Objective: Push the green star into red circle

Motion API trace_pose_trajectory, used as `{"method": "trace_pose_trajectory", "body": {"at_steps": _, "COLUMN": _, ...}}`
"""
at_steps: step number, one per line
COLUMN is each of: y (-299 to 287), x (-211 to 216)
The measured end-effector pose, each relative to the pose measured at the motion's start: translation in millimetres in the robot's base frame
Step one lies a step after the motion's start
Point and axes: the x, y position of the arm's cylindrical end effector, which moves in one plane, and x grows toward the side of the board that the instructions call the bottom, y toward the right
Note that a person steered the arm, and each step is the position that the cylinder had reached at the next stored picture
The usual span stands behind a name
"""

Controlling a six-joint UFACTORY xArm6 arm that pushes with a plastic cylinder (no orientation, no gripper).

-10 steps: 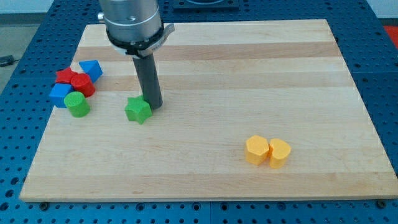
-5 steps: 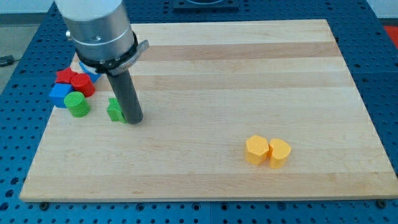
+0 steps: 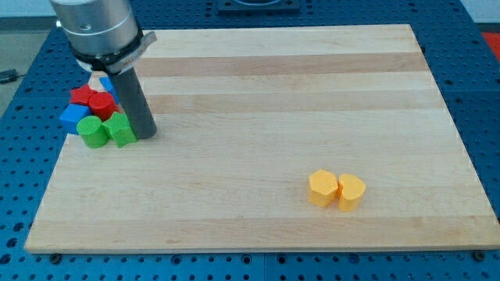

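Presently listed, largest first: one pale wooden worktop (image 3: 266, 86), striped in lighter and darker boards, lying on a blue perforated base (image 3: 484, 117) whose edges show at the view's upper left and upper right corners. One grey cylindrical arm housing (image 3: 92, 27), cut off by the view's top, so its upper part cannot be seen; no brand, label or writing is legible on it or anywhere else. One straight dark rod descending from it, ending in my tip (image 3: 143, 134), which stands on the worktop touching the right side of the green star (image 3: 119, 129). No jaws are fitted to this rod, so none can be reported wide or narrow. Two yellow blocks (image 3: 336, 190), touching side by side, well apart from the rest, toward the view's lower right; their exact shapes are hard to make out. One cluster at the view's left: green star pressed against a green round block (image 3: 94, 133) on its left and lying just below the red circle (image 3: 101, 104); whether star and red circle touch cannot be told. One further red block (image 3: 80, 95) behind the circle, partly covered. One blue block (image 3: 72, 117) at the cluster's left edge. One blue block (image 3: 107, 83), mostly hidden behind the rod.
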Motion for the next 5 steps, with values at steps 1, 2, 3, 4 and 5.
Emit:
{"method": "trace_pose_trajectory", "body": {"at_steps": 1, "y": 4.3, "x": 37.8}}
{"method": "trace_pose_trajectory", "body": {"at_steps": 2, "y": -1.5, "x": 24.6}}
{"method": "trace_pose_trajectory", "body": {"at_steps": 3, "y": -9.3, "x": 10.1}}
{"method": "trace_pose_trajectory", "body": {"at_steps": 4, "y": -17.3, "x": 10.1}}
{"method": "trace_pose_trajectory", "body": {"at_steps": 5, "y": -23.1, "x": 8.1}}
